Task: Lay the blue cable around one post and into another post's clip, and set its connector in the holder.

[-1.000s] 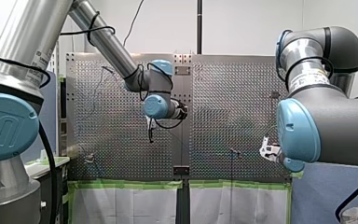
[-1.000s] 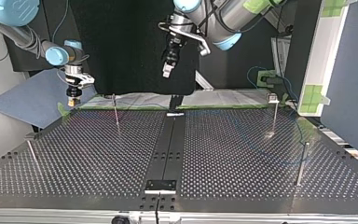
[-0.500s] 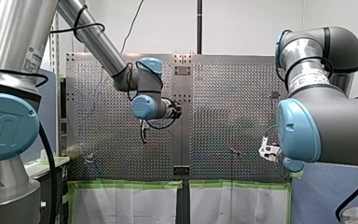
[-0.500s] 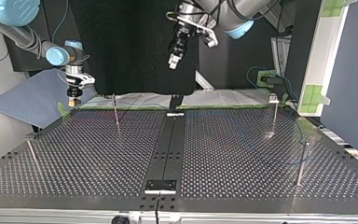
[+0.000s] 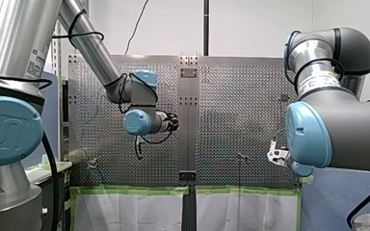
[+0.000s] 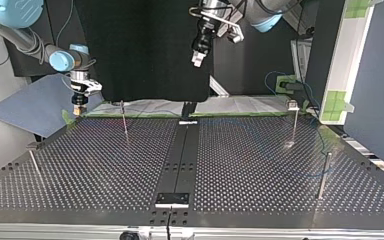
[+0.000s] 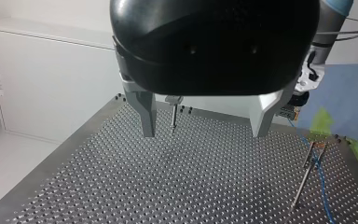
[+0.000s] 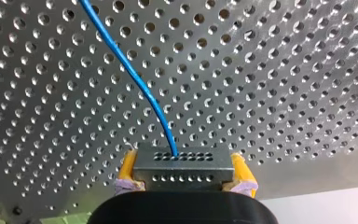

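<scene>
Blue cable ends in a dark connector clamped between the yellow pads of my right pincer, and runs from it toward eleven o'clock over the perforated desk. In the top view that pincer hangs by the desk's far corner at ten o'clock, while my left pincer hangs high near twelve o'clock, its metal fingers spread wide and empty. A thin post stands on the desk beyond them.

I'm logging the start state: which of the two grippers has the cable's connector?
My right gripper: its yellow pads are shut on the dark connector with the blue cable; my left gripper is open and empty.
</scene>
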Controlling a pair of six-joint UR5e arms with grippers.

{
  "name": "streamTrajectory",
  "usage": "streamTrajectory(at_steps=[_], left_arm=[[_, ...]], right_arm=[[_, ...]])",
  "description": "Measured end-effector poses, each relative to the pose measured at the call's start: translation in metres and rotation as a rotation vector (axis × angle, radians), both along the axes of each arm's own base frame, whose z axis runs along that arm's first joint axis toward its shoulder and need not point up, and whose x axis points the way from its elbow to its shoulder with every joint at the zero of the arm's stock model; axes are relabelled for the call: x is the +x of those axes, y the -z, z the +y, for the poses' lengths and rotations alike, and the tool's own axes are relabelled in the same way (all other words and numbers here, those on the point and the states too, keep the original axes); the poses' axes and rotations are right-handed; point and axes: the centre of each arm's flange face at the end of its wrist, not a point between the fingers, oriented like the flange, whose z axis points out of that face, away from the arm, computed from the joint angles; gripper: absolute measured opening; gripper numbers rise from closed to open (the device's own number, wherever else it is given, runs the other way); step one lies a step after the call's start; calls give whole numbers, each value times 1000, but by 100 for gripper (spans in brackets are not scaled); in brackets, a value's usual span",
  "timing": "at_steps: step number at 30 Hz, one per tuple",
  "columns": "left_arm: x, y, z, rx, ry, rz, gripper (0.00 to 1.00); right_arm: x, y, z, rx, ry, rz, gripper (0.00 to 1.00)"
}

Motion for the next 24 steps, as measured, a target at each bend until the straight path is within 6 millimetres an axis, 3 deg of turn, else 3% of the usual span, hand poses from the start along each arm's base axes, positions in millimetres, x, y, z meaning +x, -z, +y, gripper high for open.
streamTrajectory(at_steps=[9,24], left_arm=[[-20,22,21,28,-5,25,100],[-28,29,27,50,-4,48,100]], right_arm=[[-2,-11,-2,19,22,29,0],[3,-82,-5,21,22,17,0]])
